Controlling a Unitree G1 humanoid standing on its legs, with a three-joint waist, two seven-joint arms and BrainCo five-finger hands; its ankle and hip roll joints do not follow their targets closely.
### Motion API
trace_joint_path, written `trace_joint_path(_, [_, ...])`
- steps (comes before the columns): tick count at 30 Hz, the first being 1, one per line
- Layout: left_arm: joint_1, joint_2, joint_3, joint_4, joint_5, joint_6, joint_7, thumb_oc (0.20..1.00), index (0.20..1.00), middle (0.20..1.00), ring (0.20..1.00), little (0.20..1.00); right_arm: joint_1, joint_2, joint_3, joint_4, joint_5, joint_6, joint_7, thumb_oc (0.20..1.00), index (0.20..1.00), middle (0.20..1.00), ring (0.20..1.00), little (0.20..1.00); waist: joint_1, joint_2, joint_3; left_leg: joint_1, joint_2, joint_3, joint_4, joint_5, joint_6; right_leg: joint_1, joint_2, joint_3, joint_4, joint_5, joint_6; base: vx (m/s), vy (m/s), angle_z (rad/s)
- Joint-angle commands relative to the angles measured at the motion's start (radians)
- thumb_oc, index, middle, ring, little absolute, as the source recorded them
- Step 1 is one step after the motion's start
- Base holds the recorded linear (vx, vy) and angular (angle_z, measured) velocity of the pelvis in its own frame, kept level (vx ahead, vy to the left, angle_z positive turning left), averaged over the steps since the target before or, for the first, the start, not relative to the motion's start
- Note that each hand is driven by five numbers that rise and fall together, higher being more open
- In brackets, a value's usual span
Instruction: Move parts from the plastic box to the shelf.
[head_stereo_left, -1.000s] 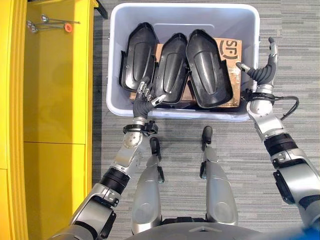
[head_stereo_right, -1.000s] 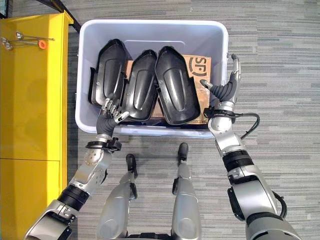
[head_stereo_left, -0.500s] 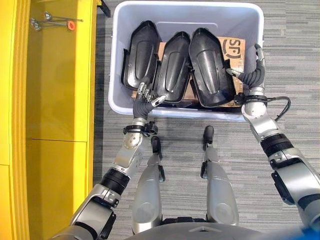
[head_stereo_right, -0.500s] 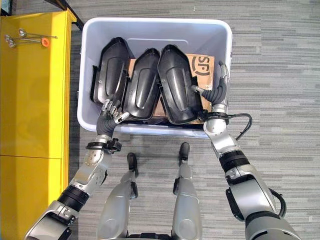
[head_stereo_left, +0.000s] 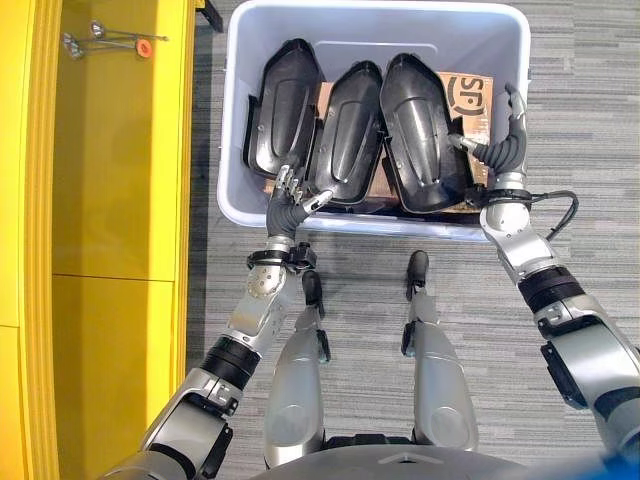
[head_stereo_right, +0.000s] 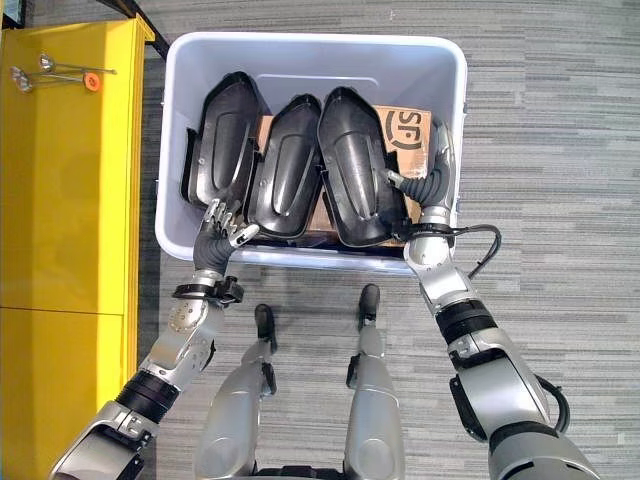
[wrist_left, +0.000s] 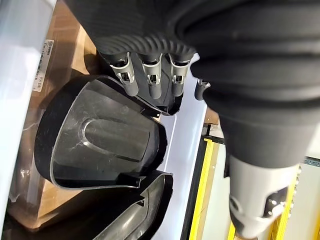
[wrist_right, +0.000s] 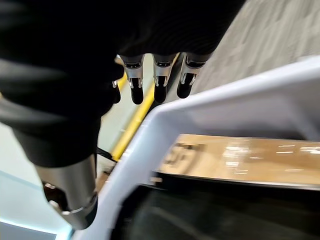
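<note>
Three black moulded parts lie side by side in the plastic box (head_stereo_left: 235, 120): a left part (head_stereo_left: 283, 105), a middle part (head_stereo_left: 345, 130) and a right part (head_stereo_left: 420, 130). Each is a long, glossy shell with a raised centre and a rounded far end, and each overlaps its neighbour at the edge. They rest on a flat brown cardboard carton (head_stereo_left: 470, 100) bearing a round dark printed mark; a white label strip shows on the cardboard in the left wrist view. The box is pale grey-blue smooth plastic with rounded corners and stands on grey striped carpet floor (head_stereo_left: 590, 120). The left hand (head_stereo_left: 290, 205) reaches over the near rim, fingers relaxed and slightly spread, its dark tips at the near ends of the left and middle parts, gripping nothing. The right hand (head_stereo_left: 500, 150) stands upright at the box's right wall, fingers straight, thumb stretched toward the right part's edge. To the robot's left stands the yellow shelf (head_stereo_left: 110, 200), with a few small metal tools (head_stereo_left: 100, 42) on it.
</note>
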Motion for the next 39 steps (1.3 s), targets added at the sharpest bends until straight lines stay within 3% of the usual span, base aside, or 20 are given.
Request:
trace_joint_path(1, [-0.014,0.013,-0.029,-0.059,0.019,-0.076,-0.003,1.000,1.000,1.000,1.000,1.000,-0.090,-0.018,-0.001,-0.014,-0.016,-0.021,0.000,1.000,1.000,1.000,1.000,1.000,0.016,0.056,0.016,-0.019,0.025,-0.062,0.042,-0.005,-0.013,-0.002,-0.069,0.023,0.225,-0.167,0.089,0.00,0.000,0.00])
trace_joint_path(19, [-0.027,0.023,-0.065,-0.064,0.013,-0.080,-0.008,1.000,1.000,1.000,1.000,1.000,-0.164,-0.001,0.089,0.192,0.025,-0.001,0.046,1.000,1.000,1.000,1.000,1.000,0.044,0.068,0.033,-0.047,0.016,-0.078,0.055,-0.005,-0.010,-0.014,-0.074,0.008,0.240,-0.174,0.089,0.00,-0.001,0.02])
trace_joint_path(22, [-0.027,0.032,-0.091,-0.075,-0.002,-0.079,-0.018,1.000,1.000,1.000,1.000,1.000,-0.209,-0.003,0.112,0.349,0.053,0.016,0.059,1.000,1.000,1.000,1.000,1.000,0.065,0.078,0.038,-0.057,0.010,-0.085,0.055,-0.002,-0.008,-0.017,-0.080,0.003,0.241,-0.172,0.091,0.01,0.010,0.07])
trace_joint_path(27, [-0.031,0.035,-0.110,-0.075,-0.010,-0.077,-0.026,1.000,1.000,1.000,1.000,1.000,-0.234,-0.001,0.117,0.450,0.077,0.025,0.067,1.000,1.000,1.000,1.000,1.000,0.080,0.091,0.042,-0.068,0.005,-0.087,0.060,-0.001,-0.007,-0.027,-0.083,0.002,0.247,-0.173,0.093,0.01,0.016,0.06])
trace_joint_path(37, [-0.030,0.025,-0.113,-0.066,-0.016,-0.077,-0.016,1.000,1.000,1.000,1.000,1.000,-0.224,0.014,0.111,0.456,0.100,0.025,0.053,1.000,1.000,1.000,1.000,1.000,0.082,0.094,0.045,-0.076,0.000,-0.090,0.066,-0.005,-0.005,-0.033,-0.090,0.001,0.252,-0.173,0.093,0.00,0.004,0.01])
trace_joint_path(38, [-0.028,0.025,-0.113,-0.066,-0.018,-0.077,-0.014,1.000,1.000,1.000,1.000,1.000,-0.225,0.018,0.120,0.465,0.090,0.031,0.061,0.200,0.200,0.200,0.200,0.200,0.082,0.092,0.044,-0.076,-0.002,-0.091,0.066,-0.007,-0.004,-0.032,-0.092,0.001,0.251,-0.172,0.094,0.00,0.000,0.00])
trace_joint_path(39, [-0.028,0.025,-0.113,-0.066,-0.018,-0.077,-0.014,1.000,1.000,1.000,1.000,1.000,-0.225,0.018,0.120,0.465,0.090,0.031,0.061,0.200,0.200,0.200,0.200,0.200,0.082,0.092,0.044,-0.076,-0.002,-0.091,0.066,-0.006,-0.004,-0.032,-0.092,0.001,0.251,-0.172,0.094,0.00,0.000,0.00])
